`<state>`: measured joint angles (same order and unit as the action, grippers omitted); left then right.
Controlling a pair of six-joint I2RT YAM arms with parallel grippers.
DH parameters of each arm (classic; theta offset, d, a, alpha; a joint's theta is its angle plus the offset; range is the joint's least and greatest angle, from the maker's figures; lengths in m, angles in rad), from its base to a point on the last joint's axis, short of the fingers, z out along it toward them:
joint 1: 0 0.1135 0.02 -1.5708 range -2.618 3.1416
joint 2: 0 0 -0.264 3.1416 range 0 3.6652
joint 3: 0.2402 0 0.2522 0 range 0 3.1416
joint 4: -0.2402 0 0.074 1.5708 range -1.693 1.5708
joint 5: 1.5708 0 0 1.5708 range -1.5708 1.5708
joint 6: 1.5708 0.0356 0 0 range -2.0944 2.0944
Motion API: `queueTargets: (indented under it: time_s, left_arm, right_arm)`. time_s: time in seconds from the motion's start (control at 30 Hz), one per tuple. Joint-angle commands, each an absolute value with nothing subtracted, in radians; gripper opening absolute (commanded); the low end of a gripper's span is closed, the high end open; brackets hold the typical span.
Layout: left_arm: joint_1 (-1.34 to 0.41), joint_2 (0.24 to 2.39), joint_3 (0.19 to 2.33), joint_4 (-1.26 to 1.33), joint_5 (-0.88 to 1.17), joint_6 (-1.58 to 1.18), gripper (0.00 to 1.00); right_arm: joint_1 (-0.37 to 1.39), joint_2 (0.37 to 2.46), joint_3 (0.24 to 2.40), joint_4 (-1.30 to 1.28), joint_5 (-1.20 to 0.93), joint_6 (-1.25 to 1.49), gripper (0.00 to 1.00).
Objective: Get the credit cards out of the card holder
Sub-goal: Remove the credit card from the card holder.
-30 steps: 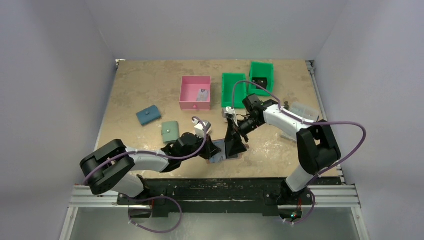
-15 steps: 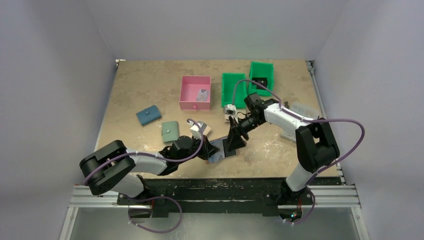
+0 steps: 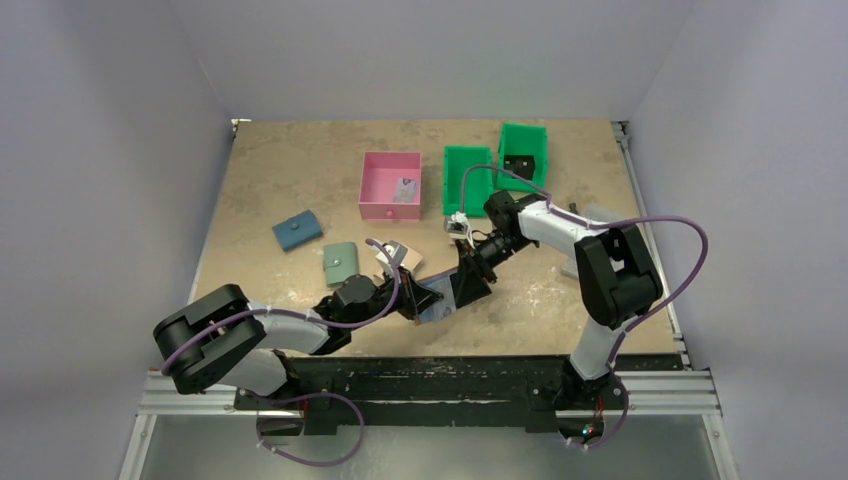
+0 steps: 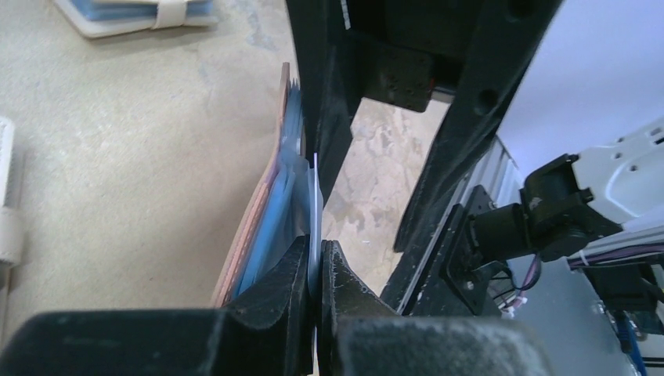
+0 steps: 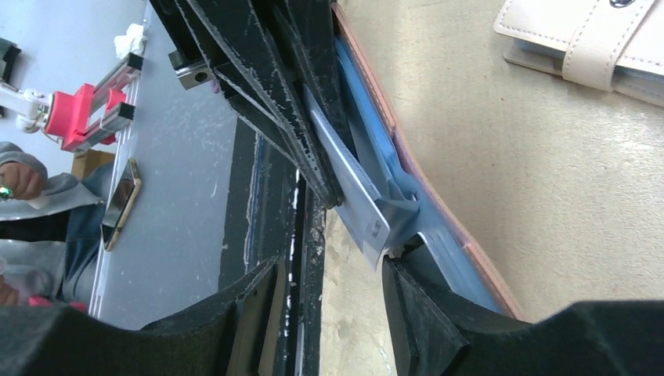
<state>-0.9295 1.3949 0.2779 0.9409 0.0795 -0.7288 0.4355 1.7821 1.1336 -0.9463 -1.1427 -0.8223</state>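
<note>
The card holder (image 3: 437, 302) is reddish-brown with blue lining and stands on edge near the table's front, between my two grippers. My left gripper (image 3: 418, 297) is shut on a thin pale leaf at its near edge (image 4: 315, 270); the holder's leather back (image 4: 262, 204) rises just left of the jaws. A pale grey credit card (image 5: 356, 196) with markings sticks out of the blue pocket (image 5: 438, 211). My right gripper (image 3: 468, 290) is open (image 5: 333, 290), its jaws apart around the card's corner, which touches the right finger. Its black fingers (image 4: 462, 133) come in from above in the left wrist view.
A pink box (image 3: 390, 185) and two green bins (image 3: 467, 180) (image 3: 523, 155) stand at the back. A blue wallet (image 3: 297, 232), a sage green wallet (image 3: 340, 262) and a beige snap wallet (image 3: 398, 255) (image 5: 595, 39) lie left of the holder. The table's front edge is close.
The right gripper's jaws have narrowed from wide open and come down around the card's end. The left arm has shifted slightly left, still gripping the holder.
</note>
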Motion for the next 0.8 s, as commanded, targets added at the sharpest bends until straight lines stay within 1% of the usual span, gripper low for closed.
queueTargets:
  time_s: [0.0,0.1,0.17,0.33,0.77]
  left_arm:
    - [-0.927,1.400,0.279,1.135,0.138,-0.755,0.00]
    - [-0.927,1.434,0.283,1.194,0.158,-0.773,0.00]
    - [-0.927,1.453,0.285,1.219,0.167,-0.782,0.00]
    - [-0.927,1.469,0.281,1.240,0.162,-0.792,0.00]
    - [-0.926,1.428,0.254,1.178,0.105,-0.787,0.00]
  right_arm:
    - [0.433,1.764,1.165,-0.968,-1.201,-0.841,0.55]
    - [0.434,1.764,1.167,-0.968,-1.211,-0.839,0.52]
    - [0.434,1.764,1.170,-0.972,-1.222,-0.840,0.47]
    - [0.434,1.762,1.177,-0.991,-1.241,-0.860,0.39]
    - [0.434,1.794,1.206,-1.090,-1.252,-0.967,0.28]
